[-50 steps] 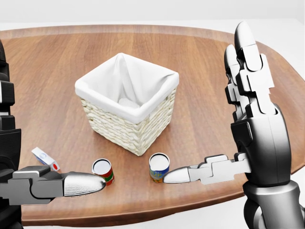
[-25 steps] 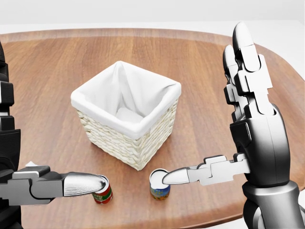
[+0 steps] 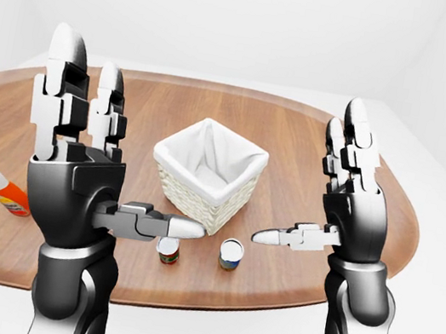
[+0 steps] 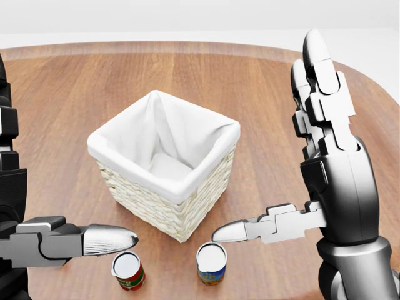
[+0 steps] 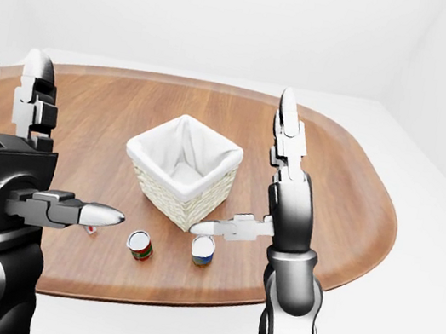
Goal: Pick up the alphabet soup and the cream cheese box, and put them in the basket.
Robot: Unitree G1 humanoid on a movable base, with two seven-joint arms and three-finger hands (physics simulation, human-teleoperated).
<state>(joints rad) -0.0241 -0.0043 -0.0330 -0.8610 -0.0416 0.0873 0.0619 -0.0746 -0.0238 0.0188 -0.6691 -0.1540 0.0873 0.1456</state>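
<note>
- A wicker basket [image 4: 164, 187] with a white cloth liner sits mid-table on the wooden table [image 4: 262, 94]; two small cans stand upright just below it in the head view, near the table's lower edge.
- The red-labelled can [image 4: 128, 272] and the blue-and-yellow can [image 4: 211, 264] stand apart; which one is the alphabet soup cannot be read from the labels.
- The cream cheese box cannot be identified with confidence in any view.
- The left hand [image 3: 76, 167] and the right hand [image 4: 331, 156] are raised above the table, fingers spread and upright, holding nothing.
- Either can looks rigid, smooth-sided and moderately weighty; a hold around the middle of the cylinder seems safest against slipping.
- An orange-and-white tube [image 3: 4, 191] lies at the left in the left-eye view.
</note>
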